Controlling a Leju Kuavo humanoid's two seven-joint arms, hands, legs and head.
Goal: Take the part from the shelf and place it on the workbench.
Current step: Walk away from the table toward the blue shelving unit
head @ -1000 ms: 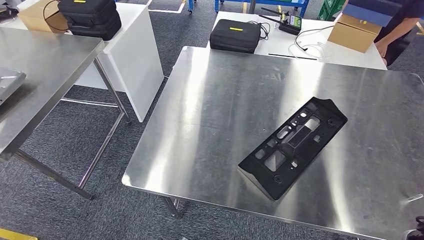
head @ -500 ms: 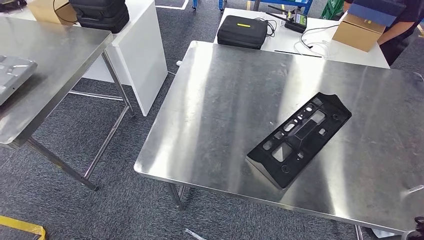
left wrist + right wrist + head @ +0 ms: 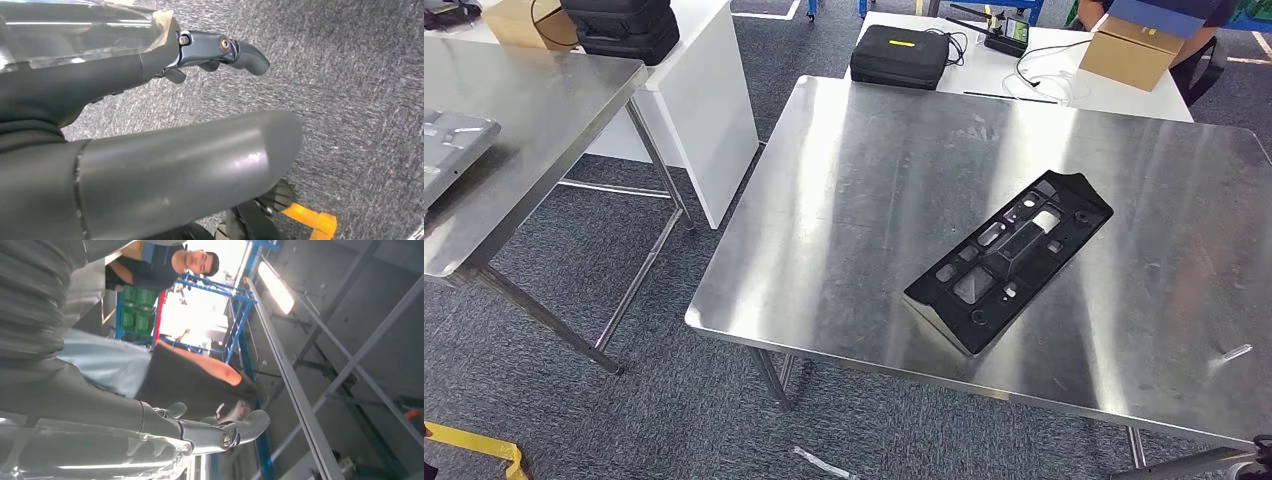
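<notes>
The black plastic part (image 3: pixel 1009 262), long and full of cut-outs, lies flat and slanted on the steel workbench (image 3: pixel 844 200), towards its near right side. No hand touches it. In the left wrist view my left hand (image 3: pixel 210 50) hangs over grey carpet with its fingers stretched out and nothing in them. Seen from the right wrist, my right hand (image 3: pixel 200 432) also has its fingers extended and holds nothing.
A second steel table (image 3: pixel 534 110) at the left carries a grey metal panel (image 3: pixel 449 145). Behind stand white tables with black cases (image 3: pixel 894 55) and a cardboard box (image 3: pixel 1132 50). A person (image 3: pixel 195 375) in a dark top stands by the far right corner. Carpet floor lies between the tables.
The whole picture has shifted, so the camera has moved: more of the floor and the workbench's near edge show now. The black part lies where it lay on the workbench.
</notes>
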